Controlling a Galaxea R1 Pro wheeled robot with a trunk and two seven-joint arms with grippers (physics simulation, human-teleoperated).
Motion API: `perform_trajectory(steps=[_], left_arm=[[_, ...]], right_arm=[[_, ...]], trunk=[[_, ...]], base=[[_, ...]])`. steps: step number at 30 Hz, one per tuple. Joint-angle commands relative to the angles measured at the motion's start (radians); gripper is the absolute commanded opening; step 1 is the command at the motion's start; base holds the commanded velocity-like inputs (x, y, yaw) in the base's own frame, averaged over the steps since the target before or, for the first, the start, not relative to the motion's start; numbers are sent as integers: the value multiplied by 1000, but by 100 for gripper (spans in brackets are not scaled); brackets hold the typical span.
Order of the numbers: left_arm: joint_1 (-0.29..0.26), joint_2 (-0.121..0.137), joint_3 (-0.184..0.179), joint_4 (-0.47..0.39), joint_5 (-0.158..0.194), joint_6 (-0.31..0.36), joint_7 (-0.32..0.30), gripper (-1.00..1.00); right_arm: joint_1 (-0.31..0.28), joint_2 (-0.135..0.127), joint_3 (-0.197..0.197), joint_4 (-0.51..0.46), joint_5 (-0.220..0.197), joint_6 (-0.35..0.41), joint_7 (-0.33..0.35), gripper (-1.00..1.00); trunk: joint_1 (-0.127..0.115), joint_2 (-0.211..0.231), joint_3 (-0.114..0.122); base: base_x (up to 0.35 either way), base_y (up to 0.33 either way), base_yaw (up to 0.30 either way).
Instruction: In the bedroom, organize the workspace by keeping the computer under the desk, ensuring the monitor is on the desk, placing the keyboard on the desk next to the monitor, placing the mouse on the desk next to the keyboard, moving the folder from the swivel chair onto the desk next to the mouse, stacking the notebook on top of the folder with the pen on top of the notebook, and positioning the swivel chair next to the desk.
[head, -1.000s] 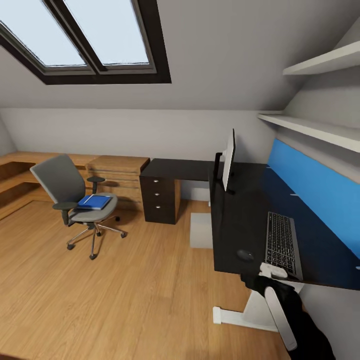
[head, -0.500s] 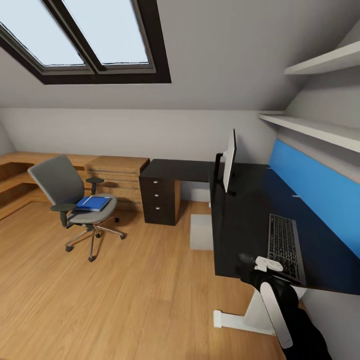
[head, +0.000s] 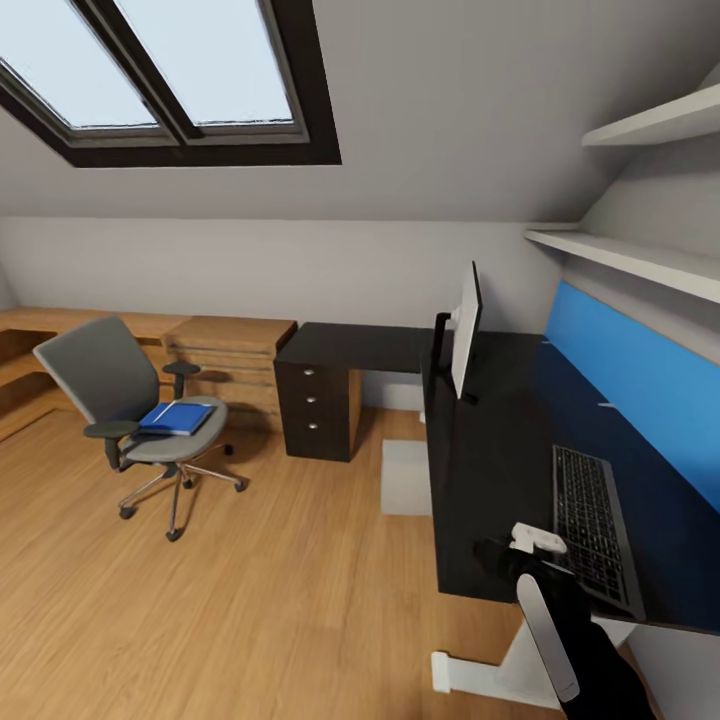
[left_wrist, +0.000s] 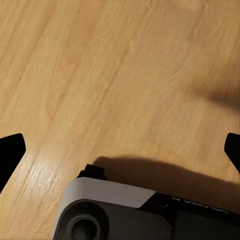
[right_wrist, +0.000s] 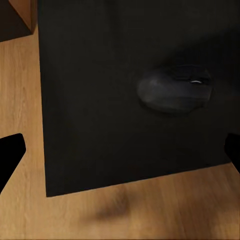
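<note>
Over the last second the head camera has moved a little forward, so the swivel chair (head: 135, 420) now sits further left in the picture and the desk (head: 490, 460) fills more of the right; the right arm has also crept forward along the desk's near edge.

This is an attic bedroom with a skylight (head: 160, 80) and a light wooden floor (head: 250, 600). One glossy black L-shaped desk holds one monitor (head: 466, 330), seen edge-on, and one keyboard (head: 595, 525) lying near the blue back panel (head: 640, 390). One small black mouse (right_wrist: 174, 89) rests on the desk top near its front edge, beside the keyboard. One pale tower computer (head: 405, 478) stands on the floor under the desk. One grey swivel chair stands well apart from the desk, and one bright blue folder (head: 176, 417) lies on its seat. A notebook or pen is too small to pick out.

The right gripper (right_wrist: 120, 150) hangs over the desk edge near the mouse, its two fingers spread wide and holding nothing. The left gripper (left_wrist: 120, 150) points at bare floor, jaws likewise wide and empty.

The mouse appears already placed, so the step in hand is likely turning to the folder. The next move calls for the base to travel across the floor to the chair.
</note>
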Motion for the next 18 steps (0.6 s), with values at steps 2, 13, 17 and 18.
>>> perform_trajectory(steps=[2,13,17,18], left_arm=[[-1,-1,-2,0,2,-3,3,100],[-1,-1,-2,0,2,-3,3,100],[-1,-1,-2,0,2,-3,3,100],[-1,-1,-2,0,2,-4,3,100]], right_arm=[[-1,0,-1,0,-10,1,-9,100],[-1,-11,-6,1,-8,3,-13,100],[-1,-17,-6,0,-8,5,-13,100],[-1,-18,-6,0,-8,5,-13,100]], trunk=[[0,-1,-1],[0,-1,-1],[0,-1,-1],[0,-1,-1]], base=[[77,0,0],[140,0,0],[43,0,0],[24,0,0]])
